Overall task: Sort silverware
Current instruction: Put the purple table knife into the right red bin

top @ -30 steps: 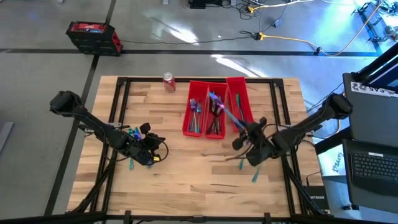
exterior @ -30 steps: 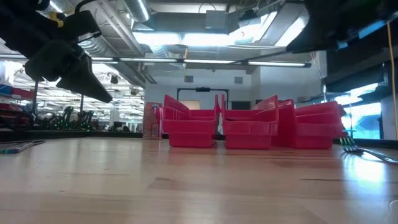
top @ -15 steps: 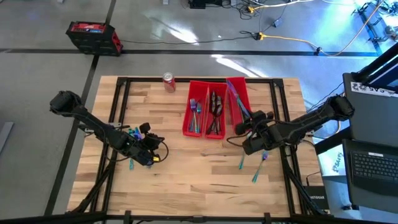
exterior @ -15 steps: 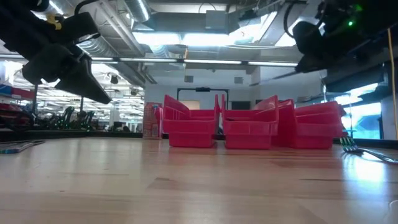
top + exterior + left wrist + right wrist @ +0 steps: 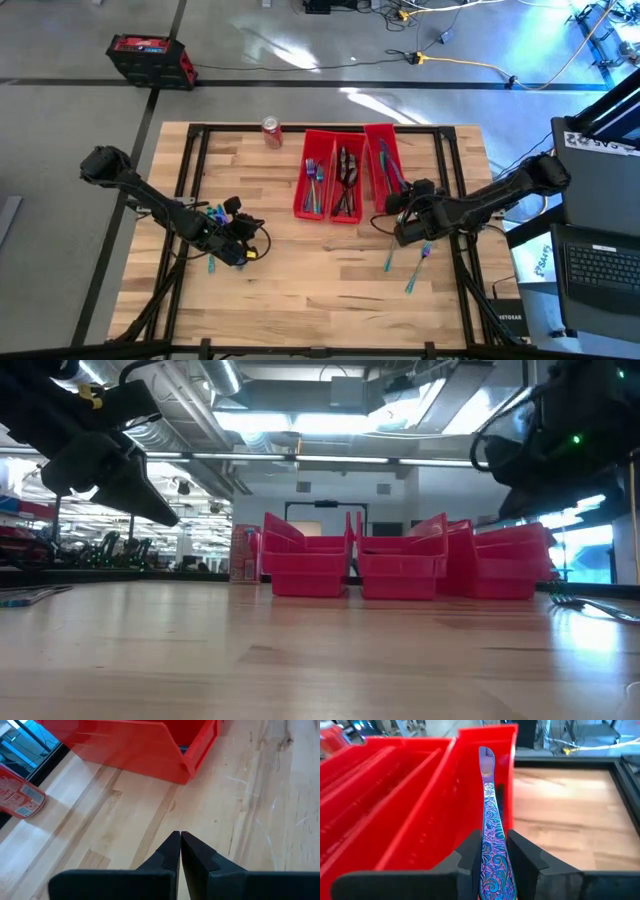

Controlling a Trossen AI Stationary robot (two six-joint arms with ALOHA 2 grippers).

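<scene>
Right gripper (image 5: 492, 855): clenched on knife (image 5: 490, 820), hovering over right bin (image 5: 383, 160), table 1 o'clock. Left gripper (image 5: 179, 851): clenched empty, 8 o'clock. Risk: skewed release, knife catching bin wall, landing outside.

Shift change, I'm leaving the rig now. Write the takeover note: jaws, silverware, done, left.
Right gripper: jaws shut on an iridescent knife, held over the right red bin.
Left gripper: jaws shut, empty, waiting above the table's left half; several teal pieces lie beside it.
Done: forks in the left bin, dark pieces in the middle bin, some in the right bin.
Left: release the held knife; two pieces lie loose on the table near the right arm.
</scene>
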